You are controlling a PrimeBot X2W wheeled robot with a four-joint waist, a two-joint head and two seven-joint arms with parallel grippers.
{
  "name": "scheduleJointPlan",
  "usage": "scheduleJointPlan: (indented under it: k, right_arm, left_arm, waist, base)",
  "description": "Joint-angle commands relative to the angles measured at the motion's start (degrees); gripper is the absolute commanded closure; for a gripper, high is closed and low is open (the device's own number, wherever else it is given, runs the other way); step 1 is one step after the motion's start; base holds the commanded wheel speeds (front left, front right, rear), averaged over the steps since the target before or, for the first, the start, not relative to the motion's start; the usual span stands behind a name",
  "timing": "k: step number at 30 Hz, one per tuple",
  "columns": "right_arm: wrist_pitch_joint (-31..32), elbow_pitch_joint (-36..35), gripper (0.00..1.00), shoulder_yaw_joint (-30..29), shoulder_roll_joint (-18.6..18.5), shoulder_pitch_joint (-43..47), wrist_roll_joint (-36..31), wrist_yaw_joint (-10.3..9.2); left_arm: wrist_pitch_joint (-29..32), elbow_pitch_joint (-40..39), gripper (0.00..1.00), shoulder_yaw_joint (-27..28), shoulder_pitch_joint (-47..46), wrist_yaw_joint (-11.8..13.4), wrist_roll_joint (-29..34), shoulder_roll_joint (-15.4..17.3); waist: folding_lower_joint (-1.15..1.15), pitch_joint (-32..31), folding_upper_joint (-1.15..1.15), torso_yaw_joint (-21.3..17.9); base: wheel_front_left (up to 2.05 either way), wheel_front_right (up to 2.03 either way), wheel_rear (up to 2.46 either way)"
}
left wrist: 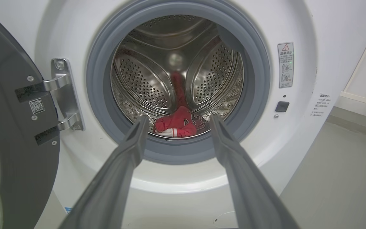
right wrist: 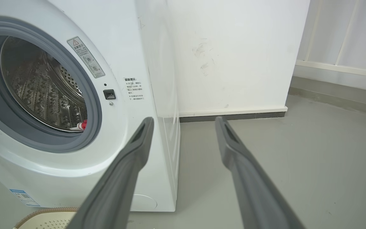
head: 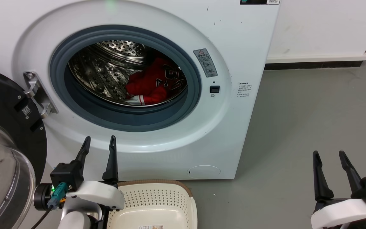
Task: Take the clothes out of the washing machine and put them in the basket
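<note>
Basically, nothing was grabbed yet: left pincer [head: 100,139] hung spread and empty in front of the washer [head: 233,47], just below the gasket [head: 122,118] and aimed at the opening. Right pincer [head: 328,153] was also spread and empty, off to the side over the floor [head: 297,111]. Clothes [head: 156,83] sat low in the drum [head: 106,70], toward its right. Likely failure points: fingers [head: 111,159] clipping the gasket lip on entry, since the pile lay below it; a shallow pinch taking only a top fold, so the bundle slips or the white piece gets left behind; trailing cloth dragging over the lip and landing on the floor instead of in the basket [head: 157,182], which stood against the washer's foot beside the left pincer. Open door [head: 2,105] crowded the left side too. Pile looked like a crumpled bright red jersey, black-and-white numerals showing, white striped trim and some white cloth at the front edge. Limp, no firm edge to grip.
</note>
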Motion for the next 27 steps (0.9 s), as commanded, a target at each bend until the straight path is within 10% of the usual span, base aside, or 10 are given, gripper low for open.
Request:
scheduleJointPlan:
  k: [1, 27]
  right_arm:
    - [-0.2, -0.6, 0.00, 0.1, -0.1, 0.6, -1.1, 0.00]
    - [-1.5, -1.4, 0.00, 1.8, 0.0, 1.4, -8.4, -0.01]
  left_arm:
    - [-0.4, -0.1, 0.00, 0.0, -0.6, 0.3, 1.1, 0.2]
    - [-3.1, 4.2, 0.00, 2.1, -0.6, 0.0, 9.9, -1.7]
  waist:
    - [0.00, 0.0, 0.00, 0.0]
    - [0.00, -0.2, 0.00, 0.2]
  base:
    - [0.00, 0.00, 0.00]
    - [0.00, 0.00, 0.00]
